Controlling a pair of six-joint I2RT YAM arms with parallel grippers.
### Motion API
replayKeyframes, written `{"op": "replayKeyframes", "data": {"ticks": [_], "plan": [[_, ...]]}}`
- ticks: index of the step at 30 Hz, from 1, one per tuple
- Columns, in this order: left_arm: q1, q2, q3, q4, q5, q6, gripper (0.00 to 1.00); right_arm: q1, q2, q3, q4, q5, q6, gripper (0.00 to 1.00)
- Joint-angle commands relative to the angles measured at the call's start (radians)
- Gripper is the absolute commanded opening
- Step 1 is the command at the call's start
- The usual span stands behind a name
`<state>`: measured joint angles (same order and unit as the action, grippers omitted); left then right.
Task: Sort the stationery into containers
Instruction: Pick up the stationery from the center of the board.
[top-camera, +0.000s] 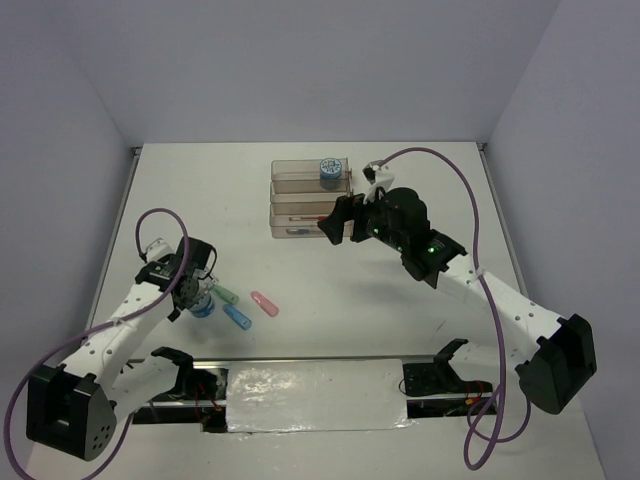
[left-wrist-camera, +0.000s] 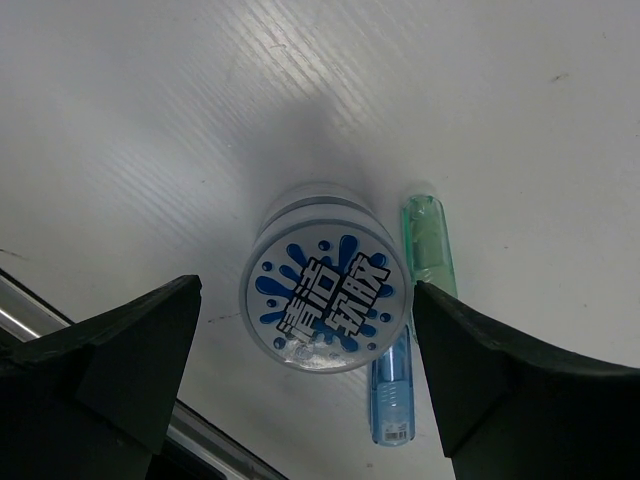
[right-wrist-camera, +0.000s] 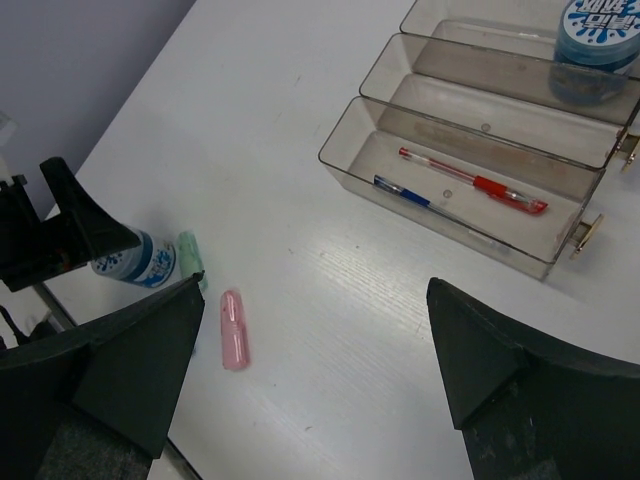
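Observation:
My left gripper is open, one jaw on each side of an upright round blue patterned tub, neither touching it. Beside the tub lie a green capsule and a blue capsule. From above, the left gripper hangs over that tub, with the green, blue and pink capsules to its right. The containers stand at the back; a second tub is in the far tray. A red pen and a blue pen lie in the near tray. My right gripper is open and holds nothing.
In the right wrist view the pink capsule lies alone on the white table, between the left arm and the trays. Grey walls close the table's left, back and right sides. A metal rail runs along the near edge.

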<state>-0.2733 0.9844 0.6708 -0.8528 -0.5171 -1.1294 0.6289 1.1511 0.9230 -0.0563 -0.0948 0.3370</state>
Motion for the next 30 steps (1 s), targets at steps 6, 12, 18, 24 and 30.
{"op": "replayKeyframes", "data": {"ticks": [6, 12, 18, 24, 30], "plan": [[0.051, 0.011, -0.063, 0.141, 0.063, 0.04, 0.95, 0.02, -0.03, -0.026, 0.053, -0.011, 0.013, 1.0], [0.068, -0.006, -0.056, 0.107, 0.051, 0.03, 0.64, 0.026, -0.034, -0.01, 0.046, 0.013, -0.004, 1.0], [0.069, -0.172, 0.059, -0.043, -0.007, 0.013, 0.0, 0.026, -0.021, 0.004, 0.044, 0.007, -0.012, 1.0], [0.068, -0.222, 0.223, 0.123, 0.015, 0.204, 0.0, 0.023, -0.036, 0.007, 0.036, 0.053, -0.009, 1.0], [0.066, 0.031, 0.32, 0.619, 0.363, 0.45, 0.02, -0.001, -0.118, 0.004, -0.071, 0.32, 0.121, 1.0]]}}
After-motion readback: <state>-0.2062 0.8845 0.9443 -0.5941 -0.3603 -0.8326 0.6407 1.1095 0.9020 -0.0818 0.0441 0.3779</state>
